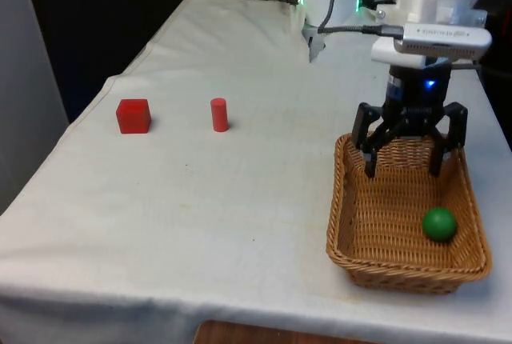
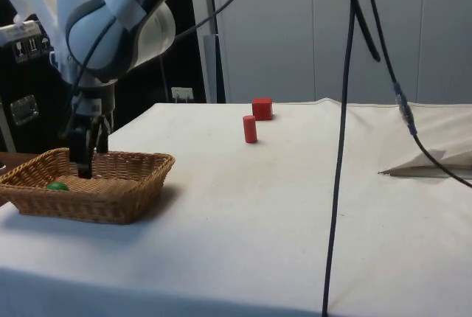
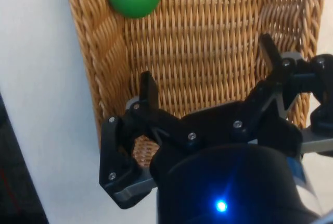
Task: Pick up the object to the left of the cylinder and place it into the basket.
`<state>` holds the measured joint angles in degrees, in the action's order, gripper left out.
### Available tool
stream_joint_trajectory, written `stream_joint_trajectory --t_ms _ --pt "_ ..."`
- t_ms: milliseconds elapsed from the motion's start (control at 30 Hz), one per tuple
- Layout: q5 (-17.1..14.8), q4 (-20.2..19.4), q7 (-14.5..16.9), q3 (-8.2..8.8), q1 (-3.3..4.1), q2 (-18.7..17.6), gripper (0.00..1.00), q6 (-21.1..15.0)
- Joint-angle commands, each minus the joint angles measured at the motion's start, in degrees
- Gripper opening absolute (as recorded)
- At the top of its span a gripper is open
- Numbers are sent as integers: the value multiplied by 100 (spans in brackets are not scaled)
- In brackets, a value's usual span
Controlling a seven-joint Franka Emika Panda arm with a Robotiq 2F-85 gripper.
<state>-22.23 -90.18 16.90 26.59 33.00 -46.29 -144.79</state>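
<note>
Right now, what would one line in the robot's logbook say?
gripper: open, empty, over basket | green ball: in basket | red cube: on table, beside red cylinder

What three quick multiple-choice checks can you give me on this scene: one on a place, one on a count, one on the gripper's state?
1. Where does the green ball lie?
A. beside the red cube
B. inside the wicker basket
C. on the cloth next to the cylinder

2. How many red things stand on the table?
A. one
B. two
C. three

3. What state is the gripper in?
A. open and holding nothing
B. shut on the ball
C. shut on the cube

Key: 1 B, the ball rests on the basket's woven floor near a corner. 2 B, the red cube and the red cylinder stand apart on the cloth. 3 A, the fingers are spread over the basket with nothing between them.
</note>
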Motion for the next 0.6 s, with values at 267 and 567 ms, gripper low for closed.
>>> stream_joint_trajectory --t_ms 267,567 --pt "115 -344 0 0 57 407 100 11" --pt "309 -940 -23 46 160 974 100 -40"
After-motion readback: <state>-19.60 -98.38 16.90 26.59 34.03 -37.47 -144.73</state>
